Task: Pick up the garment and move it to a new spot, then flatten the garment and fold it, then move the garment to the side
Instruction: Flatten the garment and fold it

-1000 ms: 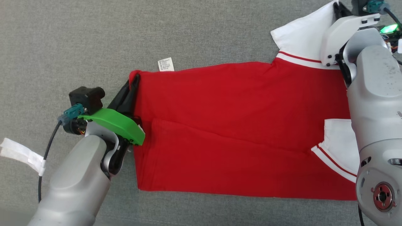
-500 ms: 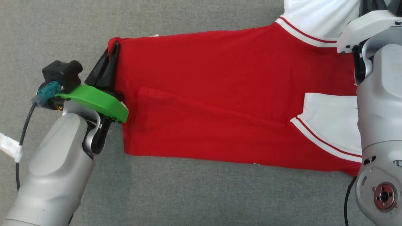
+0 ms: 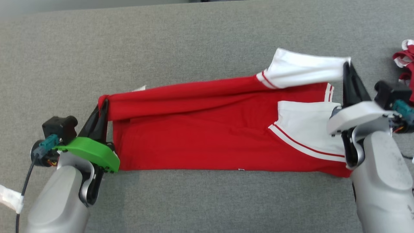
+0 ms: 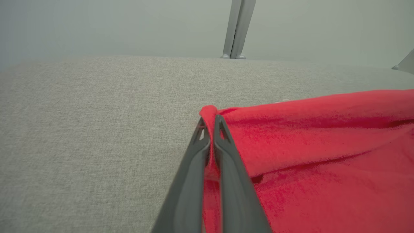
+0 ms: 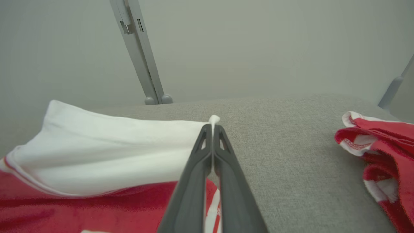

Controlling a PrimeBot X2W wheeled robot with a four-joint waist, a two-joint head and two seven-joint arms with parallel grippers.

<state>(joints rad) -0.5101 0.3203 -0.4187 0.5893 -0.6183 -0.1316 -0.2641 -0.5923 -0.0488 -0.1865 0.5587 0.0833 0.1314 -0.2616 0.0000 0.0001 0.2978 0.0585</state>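
On the table [image 3: 194, 42], the garment [image 3: 200, 142] lies spread across the middle, already moved and flattened, I judge. Its far long edge is raised: my left hand [image 3: 103, 106] pinches the red hem corner, my right hand [image 3: 346, 68] the white sleeve tip. Folding looks underway, and shifting it aside remains.

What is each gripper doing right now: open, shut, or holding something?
Left gripper: shut on the garment, at its red corner.
Right gripper: shut on the garment's white sleeve.
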